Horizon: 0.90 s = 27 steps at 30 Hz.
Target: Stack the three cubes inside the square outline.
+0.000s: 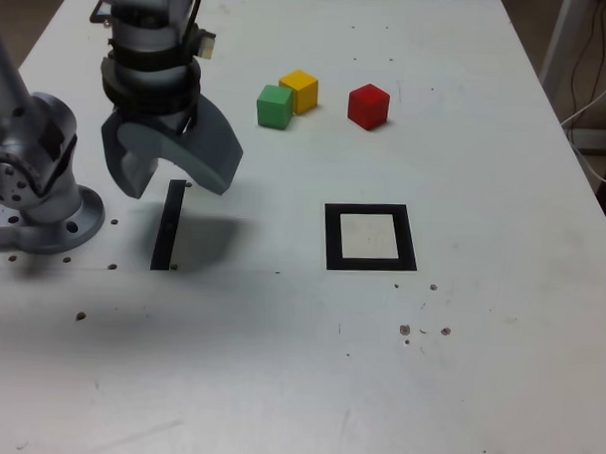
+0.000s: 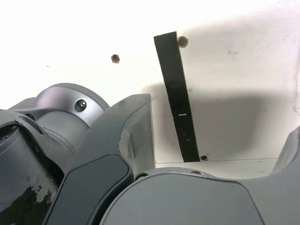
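Above the bench's [image 1: 498, 353] near-left quarter in the exterior view, the tool [image 1: 170, 173] hangs with jaws spread wide and empty, over a thin black strip [image 1: 167, 225]. Toward the far edge sit the green cube [image 1: 274, 106] and yellow cube [image 1: 301, 90], touching, with the red cube [image 1: 368, 106] near them. Mid-bench, the square outline [image 1: 370, 237] lies vacant. No stacking has begun, it seems; the first pick calls for a reach toward the far edge.

White table [image 1: 496, 393] with small holes — perhaps cables [image 1: 592, 88] beyond its edge
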Motion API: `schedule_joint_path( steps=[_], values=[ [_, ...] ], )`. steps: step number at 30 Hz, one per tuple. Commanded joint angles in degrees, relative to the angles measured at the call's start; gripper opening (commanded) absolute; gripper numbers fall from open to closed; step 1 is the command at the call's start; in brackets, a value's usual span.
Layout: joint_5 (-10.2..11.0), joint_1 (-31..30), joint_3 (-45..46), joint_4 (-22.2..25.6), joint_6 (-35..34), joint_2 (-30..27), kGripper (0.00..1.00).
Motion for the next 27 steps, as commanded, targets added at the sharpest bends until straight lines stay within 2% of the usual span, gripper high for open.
schedule_joint_path(
  steps=[1, 5, 13, 20, 27],
  values=[
    [0.3, -0.1, -0.6, 0.0, 0.0, 0.0, 1.0],
    [0.4, -0.1, -0.7, 0.6, 0.6, 0.3, 1.0],
    [-1.0, -0.1, -0.7, 1.4, 1.4, 0.1, 0.99],
    [-0.1, 0.9, -1.4, 1.1, 1.9, 0.7, 0.99],
    [-0.1, 3.0, -9.3, 5.0, 3.1, 1.6, 0.99]
  ],
)
